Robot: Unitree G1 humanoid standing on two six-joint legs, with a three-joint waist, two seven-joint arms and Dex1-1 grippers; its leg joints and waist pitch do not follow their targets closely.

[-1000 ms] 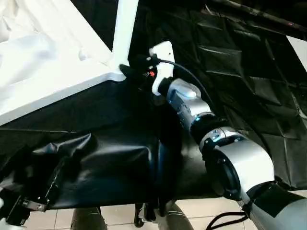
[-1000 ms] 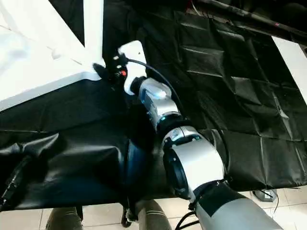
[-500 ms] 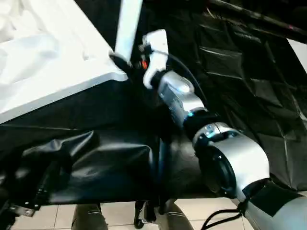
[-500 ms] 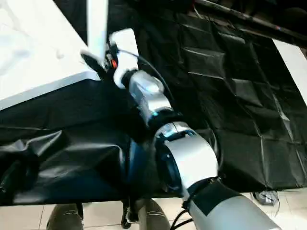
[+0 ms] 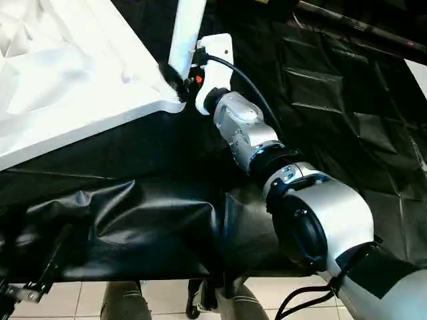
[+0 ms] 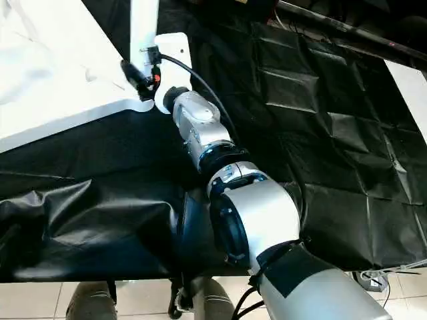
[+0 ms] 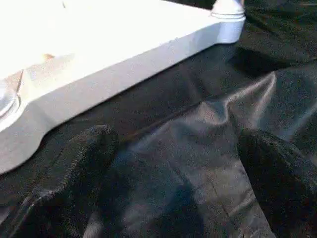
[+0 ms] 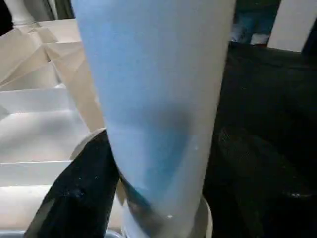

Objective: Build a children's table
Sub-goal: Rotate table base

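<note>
The white table top [image 5: 73, 87] lies underside up on black cloth at the far left, its ribs showing [image 8: 39, 124]. One white tapered leg [image 5: 188, 27] stands upright in the near right corner socket. My right gripper [image 5: 179, 75] is at the foot of that leg, open, with a black finger on each side; the leg [image 8: 153, 99] sits between the fingers [image 8: 79, 193] and touches one of them. My left gripper [image 7: 176, 139] is open and holds nothing. It hovers low over the cloth, short of the top's near edge [image 7: 99, 74].
Black cloth [image 5: 147, 213] covers the work surface and bunches into a thick fold at the near edge. Tiled floor [image 5: 167, 300] shows below that edge. A white panel [image 6: 410, 87] lies at the far right. A black cable [image 5: 247, 80] loops off my right wrist.
My right arm has reached forward and left. Its gripper went from beside the table corner to the foot of the leg, which now stands between its fingers. The table top and leg stayed put.
</note>
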